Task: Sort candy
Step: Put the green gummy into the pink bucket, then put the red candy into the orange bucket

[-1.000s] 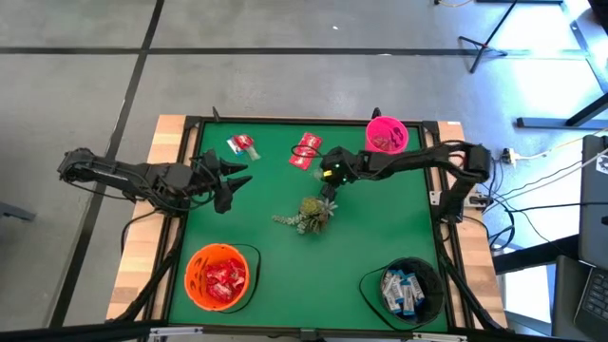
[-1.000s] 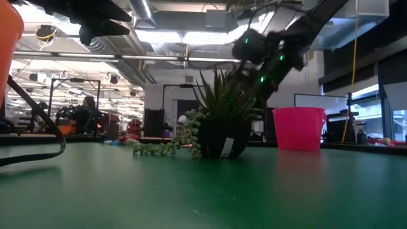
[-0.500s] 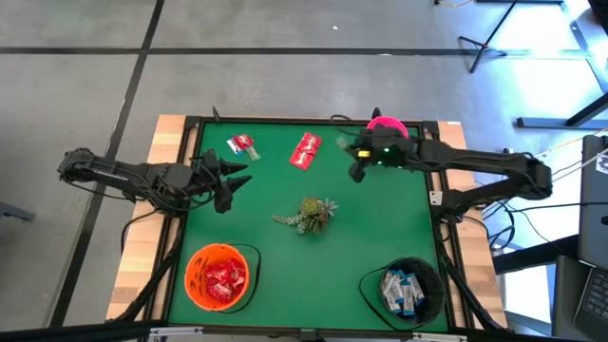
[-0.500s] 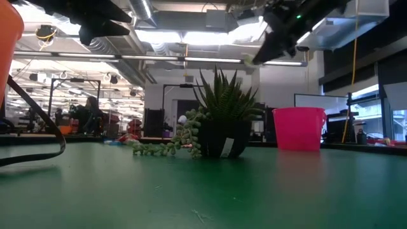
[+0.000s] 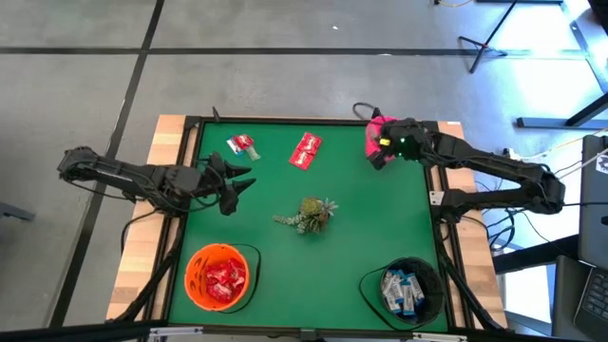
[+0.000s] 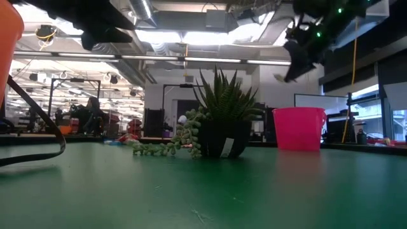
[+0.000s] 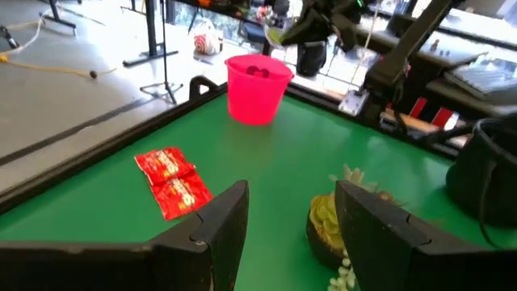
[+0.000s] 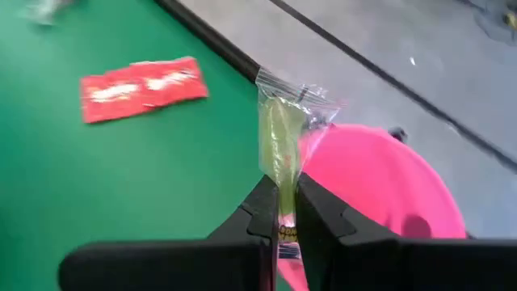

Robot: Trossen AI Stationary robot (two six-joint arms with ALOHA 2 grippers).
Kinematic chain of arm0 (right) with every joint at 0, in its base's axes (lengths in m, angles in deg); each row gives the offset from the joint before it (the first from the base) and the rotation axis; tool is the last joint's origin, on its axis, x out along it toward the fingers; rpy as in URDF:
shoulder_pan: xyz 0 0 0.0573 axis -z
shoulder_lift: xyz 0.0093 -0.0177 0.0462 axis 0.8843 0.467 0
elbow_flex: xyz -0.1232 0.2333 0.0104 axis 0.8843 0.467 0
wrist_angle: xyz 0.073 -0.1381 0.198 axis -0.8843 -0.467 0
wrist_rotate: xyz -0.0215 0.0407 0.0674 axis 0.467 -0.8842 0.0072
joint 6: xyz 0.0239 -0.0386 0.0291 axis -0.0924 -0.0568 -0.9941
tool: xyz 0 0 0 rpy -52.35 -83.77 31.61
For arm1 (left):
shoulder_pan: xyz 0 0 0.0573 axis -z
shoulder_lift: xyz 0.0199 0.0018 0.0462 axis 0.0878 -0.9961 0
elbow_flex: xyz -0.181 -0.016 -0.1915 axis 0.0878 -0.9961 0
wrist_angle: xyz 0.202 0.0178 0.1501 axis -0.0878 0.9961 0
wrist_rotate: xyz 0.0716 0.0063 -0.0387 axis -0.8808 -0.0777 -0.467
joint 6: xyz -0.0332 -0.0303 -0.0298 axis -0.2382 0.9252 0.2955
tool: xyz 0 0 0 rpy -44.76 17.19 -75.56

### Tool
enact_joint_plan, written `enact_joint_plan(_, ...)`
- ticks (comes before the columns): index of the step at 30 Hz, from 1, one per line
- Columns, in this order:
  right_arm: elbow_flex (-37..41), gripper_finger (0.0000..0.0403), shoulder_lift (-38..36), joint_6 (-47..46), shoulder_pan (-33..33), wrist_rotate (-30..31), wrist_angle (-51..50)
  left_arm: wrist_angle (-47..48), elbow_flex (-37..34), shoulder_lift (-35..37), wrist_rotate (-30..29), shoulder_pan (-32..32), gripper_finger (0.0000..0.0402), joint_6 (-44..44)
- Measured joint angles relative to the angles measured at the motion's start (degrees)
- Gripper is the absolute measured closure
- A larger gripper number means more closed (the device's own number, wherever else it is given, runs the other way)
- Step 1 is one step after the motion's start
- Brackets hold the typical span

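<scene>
Over the pink bucket (image 5: 376, 128) at the far right of the table (image 5: 285, 256), a clear-wrapped greenish candy (image 8: 280, 145) hung pinched in the right gripper (image 8: 279, 212), its fingers closed tight on the wrapper's lower end. A second before, that gripper had been down near the middle of the table beside the succulent (image 5: 312, 214); it had since swung out and up to the bucket's rim, so to my eye the pick was done and the drop was about to follow. More candy waited on the far side: a red packet (image 5: 306, 150) lay flat, and further left a small cluster of three, one blue-and-white, one red and one clear-wrapped and greenish. Red packets already filled the orange basket (image 5: 193, 261) at the near left, white-and-blue ones the black bowl (image 5: 425, 273) at the near right. The left gripper (image 5: 237, 181) hovered at the left side, fingers spread and holding nothing, just as it had a second earlier.
</scene>
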Motion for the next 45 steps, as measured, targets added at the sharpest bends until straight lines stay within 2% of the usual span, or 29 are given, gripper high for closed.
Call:
enact_joint_plan(8, 4.6, 0.0372, -4.1, -1.7, 12.7, -8.0, 0.5, -0.1, 0.0, -2.1, -0.2, 0.0, 0.0223, 1.3)
enact_joint_plan(15, 6.2, 0.0370, -4.4, -1.5, 18.3, -12.1, 0.4, -0.1, 0.0, -2.6, -0.6, 0.0, 0.0223, 1.6)
enact_joint_plan(18, 6.2, 0.0352, -4.4, -1.3, 18.2, -12.2, 1.0, -0.1, 0.0, -2.6, -0.6, 0.0, 0.0223, 1.7)
enact_joint_plan(25, 6.2, 0.0268, -4.4, -1.2, 18.2, -12.3, 2.8, -0.1, 0.0, -2.6, -0.6, 0.0, 0.0223, 2.8)
enact_joint_plan(29, 6.2, 0.0236, -4.4, -1.5, 18.1, -14.3, 3.9, -0.1, 0.0, -2.6, -0.6, 0.0, 0.0223, 2.8)
enact_joint_plan(41, 6.2, 0.0223, -4.4, -2.2, 18.2, -13.1, 5.3, -0.1, 0.0, -2.6, -0.6, 0.0, 0.0223, 3.0)
enact_joint_plan(43, 6.2, 0.0223, -4.4, -3.2, 18.2, -14.7, 6.9, -0.1, 0.0, -2.6, -0.6, 0.0, 0.0223, 3.0)
enact_joint_plan(45, 6.2, 0.0223, -4.4, -3.9, 17.9, -19.2, 10.9, -0.1, 0.0, -2.6, -0.7, 0.0, 0.0223, 3.0)
